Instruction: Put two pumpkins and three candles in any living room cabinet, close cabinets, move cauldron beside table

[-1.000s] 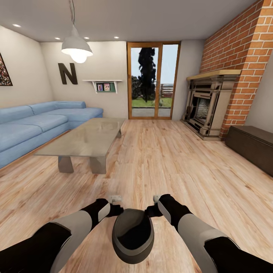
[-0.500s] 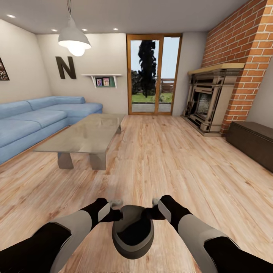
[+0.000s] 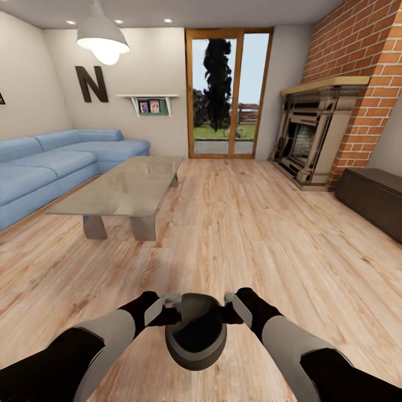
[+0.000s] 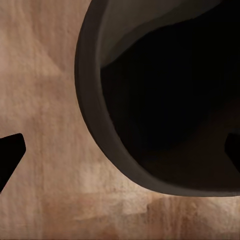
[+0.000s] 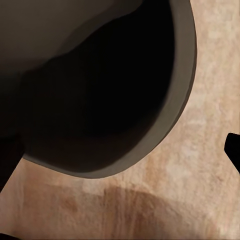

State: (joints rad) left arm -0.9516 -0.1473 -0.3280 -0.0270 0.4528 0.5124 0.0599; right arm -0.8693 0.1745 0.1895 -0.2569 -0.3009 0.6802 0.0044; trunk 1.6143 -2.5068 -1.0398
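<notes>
Table (image 3: pixel 120 195) appears in head view, not wrists'.

A long light-blue fabric corner sofa (image 3: pixel 50 167) runs along the left wall, beneath a dark letter N (image 3: pixel 92 84) and a small white wall shelf (image 3: pixel 148 103) holding framed pictures. A white dome pendant lamp (image 3: pixel 102 39) hangs lit. Wood-framed glass doors (image 3: pixel 228 95) (a dark tree outside) stand beside a brick chimney with its stone fireplace (image 3: pixel 312 137). Pale wood-plank flooring (image 3: pixel 240 234) spreads throughout.
</notes>
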